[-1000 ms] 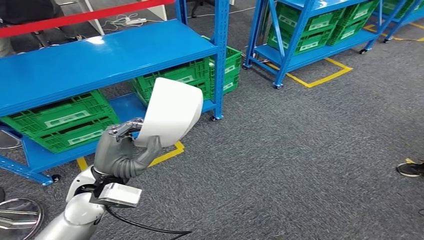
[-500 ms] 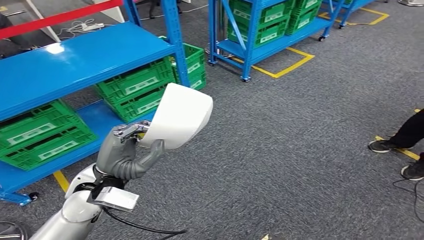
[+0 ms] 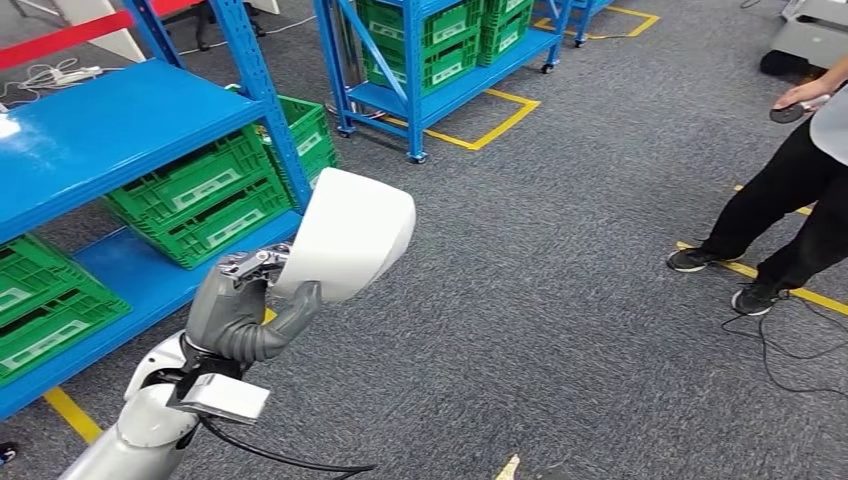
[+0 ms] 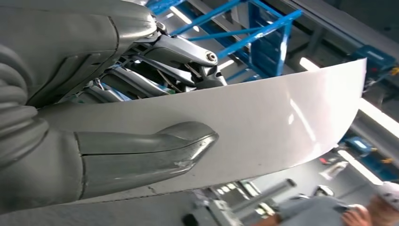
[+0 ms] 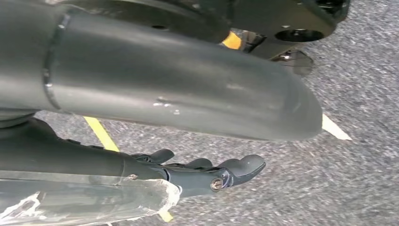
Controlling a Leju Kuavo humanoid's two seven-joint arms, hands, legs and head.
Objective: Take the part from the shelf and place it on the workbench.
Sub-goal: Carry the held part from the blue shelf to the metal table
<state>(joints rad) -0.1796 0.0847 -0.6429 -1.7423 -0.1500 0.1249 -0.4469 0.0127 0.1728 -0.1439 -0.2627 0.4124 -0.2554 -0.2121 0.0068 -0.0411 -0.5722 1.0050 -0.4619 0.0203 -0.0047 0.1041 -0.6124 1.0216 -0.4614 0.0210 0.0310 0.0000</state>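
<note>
The part (image 3: 352, 233) is a white curved shell, held up in front of me over the grey carpet. My left hand (image 3: 240, 312) grips its lower edge, thumb on one face and fingers on the other. Up close in the left wrist view, the part (image 4: 273, 117) spreads wide past the thumb of the left hand (image 4: 108, 157). My right hand (image 5: 188, 94) hangs above the carpet with its fingers stretched out and nothing in them. The blue shelf (image 3: 110, 125) stands to my left.
Green crates (image 3: 205, 190) fill the shelf's lower level. A second blue shelf (image 3: 440, 85) with green crates stands further back. A person (image 3: 790, 200) in dark trousers stands at the right beside yellow floor tape (image 3: 760, 275) and a black cable (image 3: 790, 345).
The camera has swung to the right: the shelves slide off to the left and the person comes further into view. My left hand keeps the same grip on the part.
</note>
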